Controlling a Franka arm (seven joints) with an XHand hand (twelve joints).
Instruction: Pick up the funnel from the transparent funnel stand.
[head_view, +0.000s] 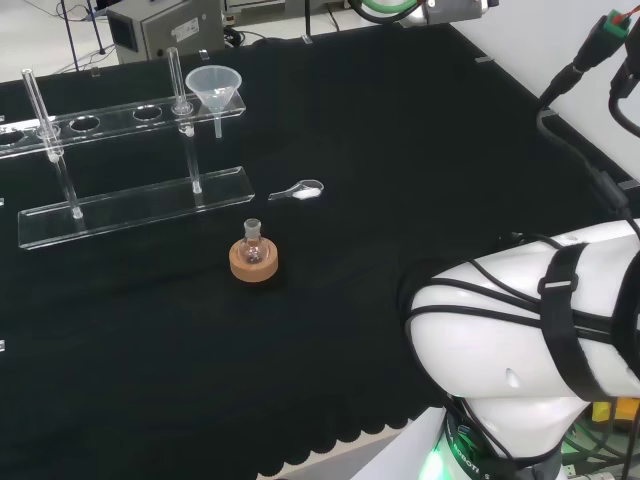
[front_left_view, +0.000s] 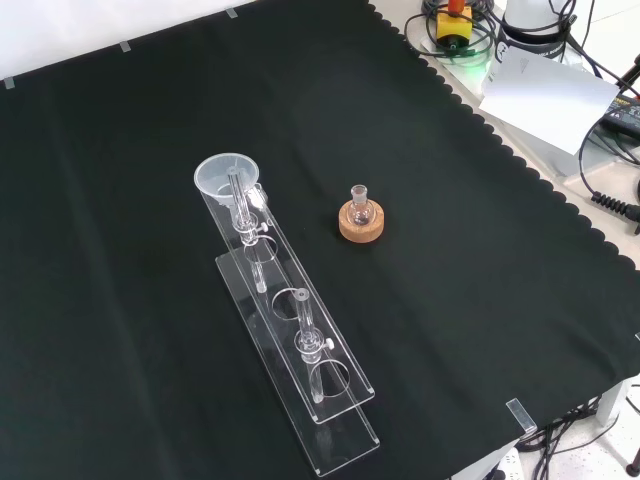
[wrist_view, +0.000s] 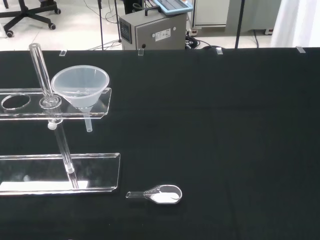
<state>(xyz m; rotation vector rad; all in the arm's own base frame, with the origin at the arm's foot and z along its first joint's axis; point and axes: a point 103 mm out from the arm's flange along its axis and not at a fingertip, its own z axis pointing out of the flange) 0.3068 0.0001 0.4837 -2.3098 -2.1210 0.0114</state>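
A clear plastic funnel (head_view: 214, 88) sits in the end hole of the transparent funnel stand (head_view: 130, 205), its spout hanging below the upper shelf. In the front view the funnel (front_left_view: 227, 176) is at the stand's (front_left_view: 335, 440) far end. The wrist view looks at the funnel (wrist_view: 80, 86) from some way off, seated in the shelf above the stand's base plate (wrist_view: 30, 172). The stand's other holes that I can see hold nothing.
A small glass flask on a cork ring (head_view: 253, 258) stands in front of the stand, also mid-cloth in the front view (front_left_view: 360, 218). A clear scoop with white powder (head_view: 300, 190) lies beside the base plate. The arm's white links (head_view: 520, 340) rise at right.
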